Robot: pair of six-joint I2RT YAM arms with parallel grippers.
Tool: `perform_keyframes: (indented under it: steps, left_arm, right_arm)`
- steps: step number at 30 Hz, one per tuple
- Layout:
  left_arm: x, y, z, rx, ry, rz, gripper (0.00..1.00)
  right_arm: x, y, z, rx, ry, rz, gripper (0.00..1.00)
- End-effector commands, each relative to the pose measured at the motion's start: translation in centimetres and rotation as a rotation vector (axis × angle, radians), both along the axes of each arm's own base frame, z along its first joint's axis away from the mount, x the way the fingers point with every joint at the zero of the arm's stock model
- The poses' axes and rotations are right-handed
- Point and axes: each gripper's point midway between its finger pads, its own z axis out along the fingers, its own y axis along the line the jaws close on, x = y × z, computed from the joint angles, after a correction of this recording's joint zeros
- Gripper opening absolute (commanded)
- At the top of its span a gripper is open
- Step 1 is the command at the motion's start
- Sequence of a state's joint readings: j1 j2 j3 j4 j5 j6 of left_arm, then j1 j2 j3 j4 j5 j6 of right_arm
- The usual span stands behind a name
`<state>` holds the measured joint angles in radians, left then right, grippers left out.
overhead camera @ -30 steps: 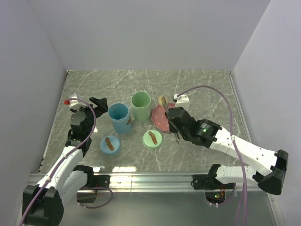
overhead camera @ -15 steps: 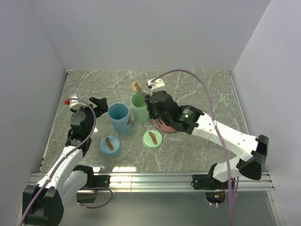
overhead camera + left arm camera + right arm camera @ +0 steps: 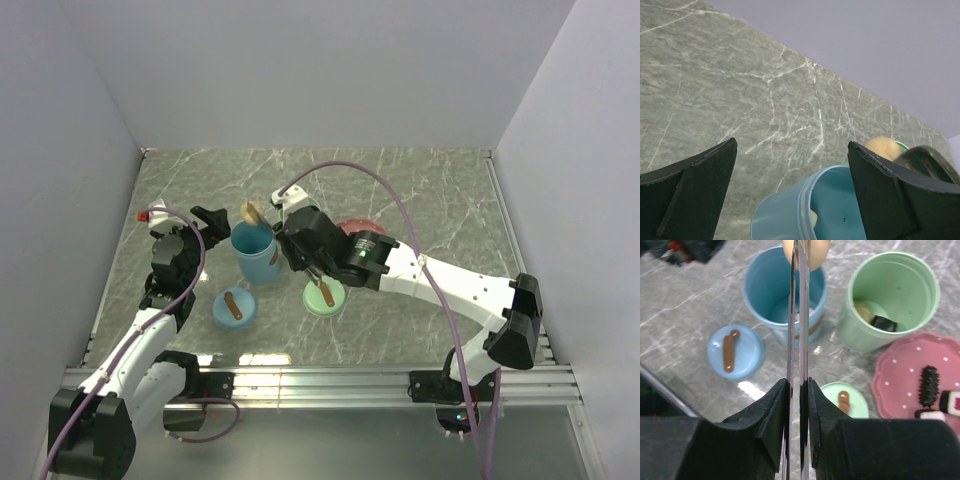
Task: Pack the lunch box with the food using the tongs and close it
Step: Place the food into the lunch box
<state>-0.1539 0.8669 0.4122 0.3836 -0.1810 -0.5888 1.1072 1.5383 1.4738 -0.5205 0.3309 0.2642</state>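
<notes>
Squeezes the tongs (image 3: 802,340) in the narrow right gripper (image 3: 799,385). Pinches a tan bun (image 3: 810,252) at their tips, above the blue cup (image 3: 752,295), at its far rim. Holds the left gripper (image 3: 792,150) wide and empty, left of that cup. Shows sushi pieces (image 3: 929,385) on the pink plate (image 3: 900,370), at right.

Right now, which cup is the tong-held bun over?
The blue cup: the bun in the tongs hangs over its rim; the green cup stands off to the side.

2 cups (image 3: 785,295) (image 3: 890,300), 2 lids (image 3: 735,351) (image 3: 845,400), 1 ea plate (image 3: 895,375), tongs (image 3: 790,340).
</notes>
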Motion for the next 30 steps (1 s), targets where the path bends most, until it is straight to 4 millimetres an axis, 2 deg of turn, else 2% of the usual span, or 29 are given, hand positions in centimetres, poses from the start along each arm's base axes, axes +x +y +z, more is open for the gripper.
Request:
perform_keyframes:
  steps: [1, 6, 22, 24, 30]
  left_arm:
    - [0.2, 0.1, 1.3, -0.016, -0.051, 0.004, 0.99]
    - [0.2, 0.1, 1.3, -0.019, -0.052, 0.003, 0.99]
    - [0.3, 0.0, 1.2, -0.019, -0.051, -0.002, 0.99]
    - [0.3, 0.0, 1.1, -0.019, -0.049, -0.002, 1.0]
    - [0.4, -0.1, 1.0, -0.018, -0.043, -0.004, 1.0]
  right_arm:
    - [-1.0, 2.2, 2.8, 0.083, -0.044, 0.057, 0.19]
    - [-2.0, 2.5, 2.0, 0.057, -0.037, 0.064, 0.19]
    - [-2.7, 1.5, 0.1, 0.024, -0.008, 0.032, 0.21]
    - [-2.7, 1.4, -0.1, 0.02, -0.006, 0.03, 0.25]
    - [-2.4, 1.2, 0.2, 0.02, -0.025, 0.022, 0.46]
